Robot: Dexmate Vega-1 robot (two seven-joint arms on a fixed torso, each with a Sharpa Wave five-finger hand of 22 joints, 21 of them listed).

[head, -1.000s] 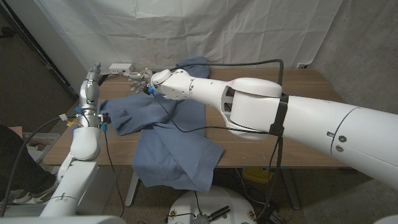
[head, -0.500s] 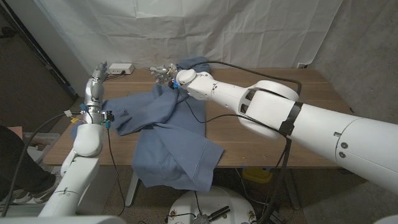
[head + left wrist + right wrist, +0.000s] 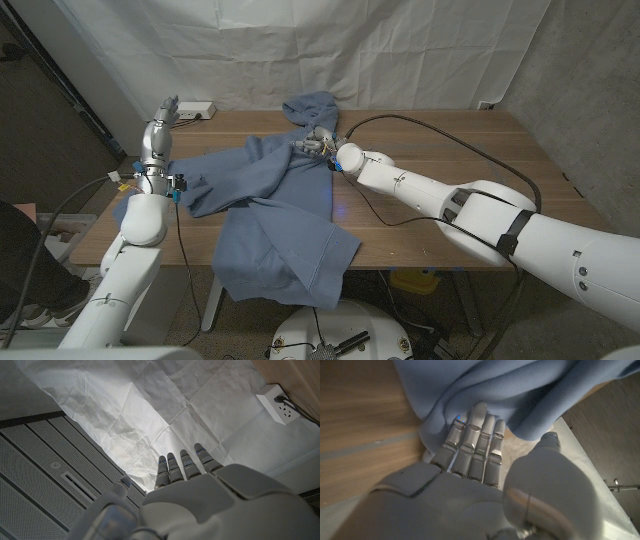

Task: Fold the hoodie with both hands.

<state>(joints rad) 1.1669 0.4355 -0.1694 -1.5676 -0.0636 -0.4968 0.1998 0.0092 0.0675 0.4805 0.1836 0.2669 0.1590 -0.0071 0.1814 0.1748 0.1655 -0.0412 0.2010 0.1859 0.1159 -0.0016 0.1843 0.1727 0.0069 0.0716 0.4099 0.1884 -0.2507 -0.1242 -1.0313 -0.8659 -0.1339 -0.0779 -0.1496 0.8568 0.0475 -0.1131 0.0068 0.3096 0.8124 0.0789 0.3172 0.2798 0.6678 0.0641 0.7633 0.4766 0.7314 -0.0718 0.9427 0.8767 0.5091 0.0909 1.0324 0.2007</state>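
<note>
1. Right robot hand (image 3: 318,141) swung across from the desk's left rear, over the hoodie (image 3: 275,215), to the cloth just under the hood.
2. Arm much lower and stretched out now; a second back it bulked high across the middle of the head view.
3. Right wrist view: fingers (image 3: 475,435) pushed into a blue fold, cloth behind the bare fingertips and beside the thumb. Looks like reaching under or into the fold; firm grip cannot be told from these pictures.
4. Left robot hand (image 3: 161,112) raised at the desk's left rear, fingers extended and apart, holding nothing. Left wrist view shows fingers straight against the white backdrop (image 3: 150,400). Barely shifted over the last second.
5. Hoodie spread over the left half of the desk (image 3: 470,180), hood towards the rear by the right robot hand, one sleeve out to the left near the left arm, lower body hanging off the front edge. Lie of the cloth much the same as before.
6. White power strip (image 3: 195,108) at the rear left, near the left robot hand.
7. Meaning: no fold made yet; right side just arrived at a grasp spot near the hood. Left side not engaged, so the two-handed part not started. Likely next: secure the cloth, bring the left down to the sleeve or hem. Hanging part may drag the garment forward if lifted loosely.
</note>
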